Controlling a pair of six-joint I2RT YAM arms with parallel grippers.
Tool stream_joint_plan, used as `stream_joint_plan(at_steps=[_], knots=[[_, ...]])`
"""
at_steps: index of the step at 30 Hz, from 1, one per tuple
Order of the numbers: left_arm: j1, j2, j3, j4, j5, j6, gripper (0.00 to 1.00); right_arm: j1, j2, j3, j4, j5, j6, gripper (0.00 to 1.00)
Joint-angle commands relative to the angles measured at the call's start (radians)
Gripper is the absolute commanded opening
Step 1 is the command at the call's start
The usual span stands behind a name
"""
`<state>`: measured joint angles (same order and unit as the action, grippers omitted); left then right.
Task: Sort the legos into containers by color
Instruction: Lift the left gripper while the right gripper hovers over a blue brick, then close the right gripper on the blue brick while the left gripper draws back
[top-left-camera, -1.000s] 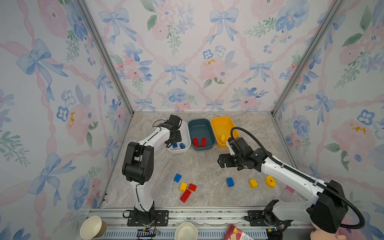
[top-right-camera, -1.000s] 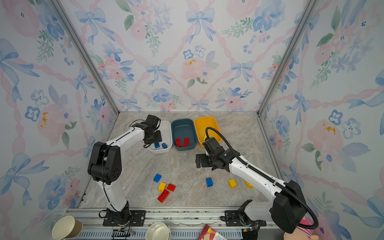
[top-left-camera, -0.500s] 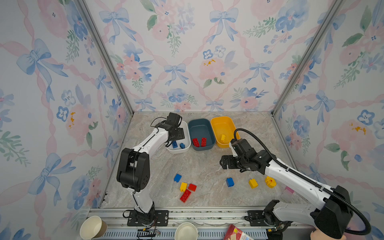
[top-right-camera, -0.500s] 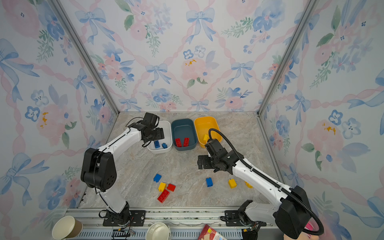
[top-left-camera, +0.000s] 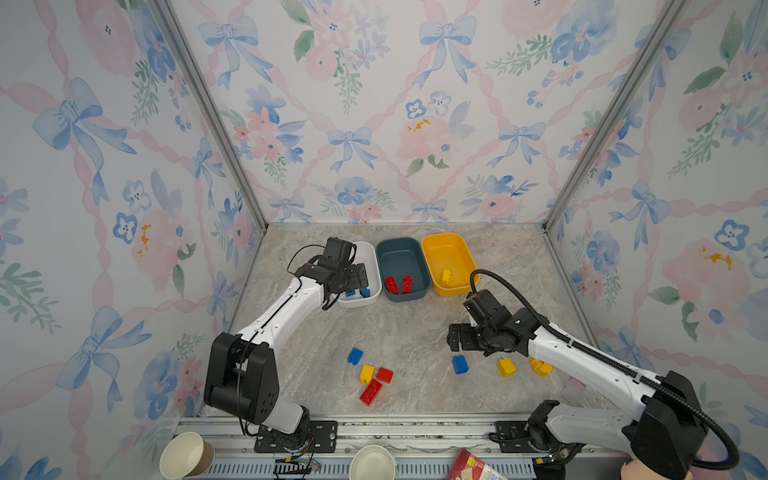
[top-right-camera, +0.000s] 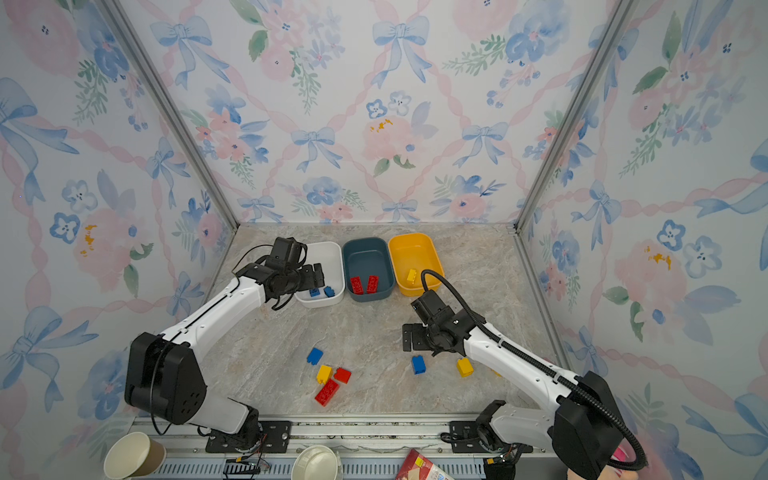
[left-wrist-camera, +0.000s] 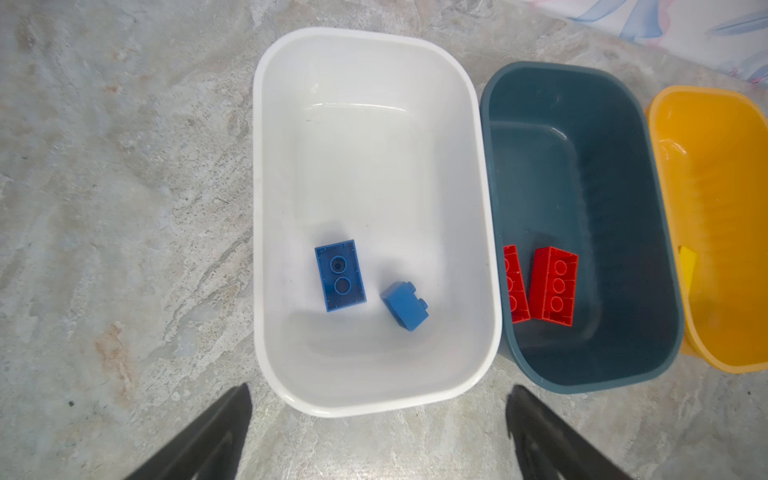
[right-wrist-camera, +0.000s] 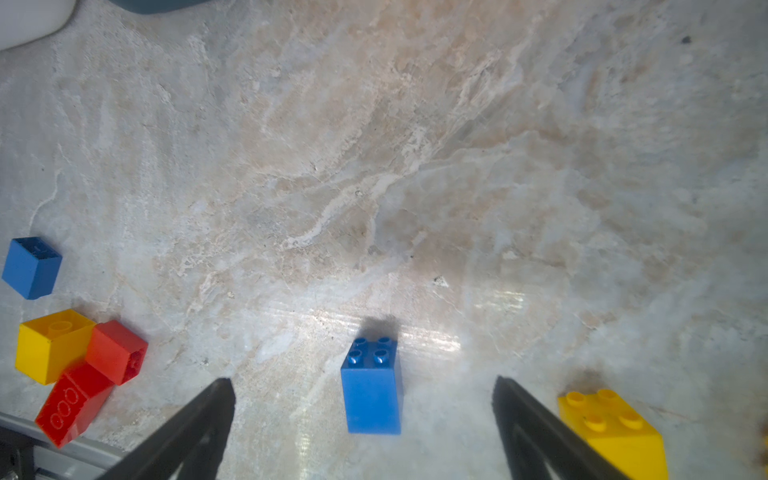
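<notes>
Left gripper (left-wrist-camera: 380, 388) wide, empty over white tub (left-wrist-camera: 255, 208); right gripper (right-wrist-camera: 361, 379) wide, empty above blue brick (right-wrist-camera: 371, 399)

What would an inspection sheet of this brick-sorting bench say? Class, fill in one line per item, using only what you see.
Surface: marbled tabletop, no spills seen.
Job's things: white tub holds two blue bricks; teal tub two red bricks; yellow tub one yellow brick; seven loose bricks on the tabletop.
Clutter: two paper cups and a red packet by the front rail.
Grippers: left pincer open, empty, above the white tub; right pincer open, empty, aimed at a standing blue brick.
Cables: black hose loops over the right arm; thin wire at the left wrist.
Surroundings: floral walls on three sides.
</notes>
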<state>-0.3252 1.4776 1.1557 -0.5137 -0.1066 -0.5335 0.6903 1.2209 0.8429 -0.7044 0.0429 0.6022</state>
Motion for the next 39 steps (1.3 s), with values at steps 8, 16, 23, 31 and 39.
stream_joint_plan(at_steps=[8, 16, 23, 31, 39], knots=[[-0.004, -0.136, -0.121, 0.051, 0.046, 0.016, 0.98, 0.076, 0.046, -0.044, -0.014, 0.069, 0.050, 0.97], [-0.003, -0.174, -0.173, 0.068, 0.062, 0.010, 0.98, 0.126, 0.087, -0.074, 0.008, 0.098, 0.080, 0.92], [-0.003, -0.182, -0.194, 0.102, 0.087, 0.003, 0.98, 0.158, 0.122, -0.095, 0.036, 0.117, 0.106, 0.88], [-0.003, -0.224, -0.235, 0.131, 0.113, -0.008, 0.98, 0.173, 0.192, -0.089, 0.071, 0.115, 0.097, 0.78], [-0.002, -0.281, -0.276, 0.139, 0.108, -0.019, 0.98, 0.183, 0.230, -0.098, 0.093, 0.112, 0.100, 0.62]])
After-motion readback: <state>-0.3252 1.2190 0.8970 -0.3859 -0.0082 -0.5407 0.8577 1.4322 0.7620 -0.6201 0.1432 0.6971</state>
